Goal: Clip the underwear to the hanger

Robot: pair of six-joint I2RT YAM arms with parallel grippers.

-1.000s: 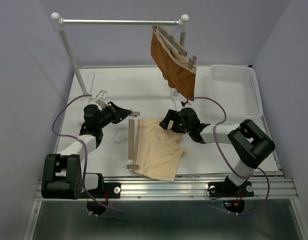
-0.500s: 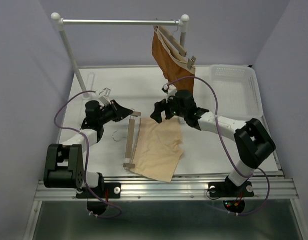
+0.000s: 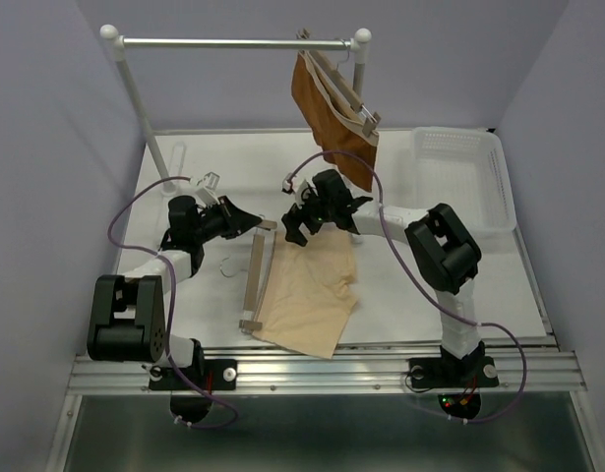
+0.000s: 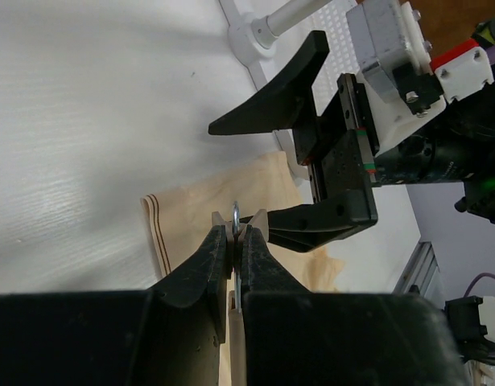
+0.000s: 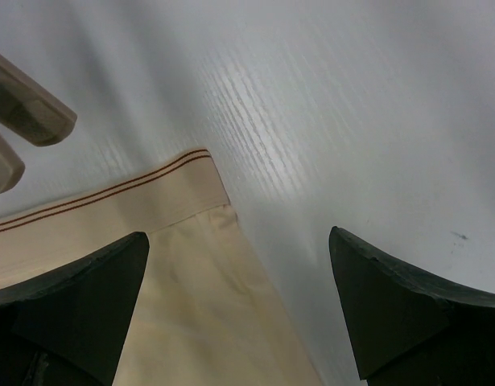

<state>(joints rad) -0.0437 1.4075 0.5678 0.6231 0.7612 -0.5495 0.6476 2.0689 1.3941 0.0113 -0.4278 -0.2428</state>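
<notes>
White bench (image 3: 430,285): beige underwear (image 3: 312,290) flat, hanger (image 3: 254,278) along its left edge. Hanger's far clip (image 3: 266,225) clenched in left jaws; right jaws released, over underwear's far corner.

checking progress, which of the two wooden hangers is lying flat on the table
The wooden hanger beside the beige underwear, its far end pinched by the left gripper. The other hanger hangs from the rail with a rust-brown garment clipped on.
</notes>
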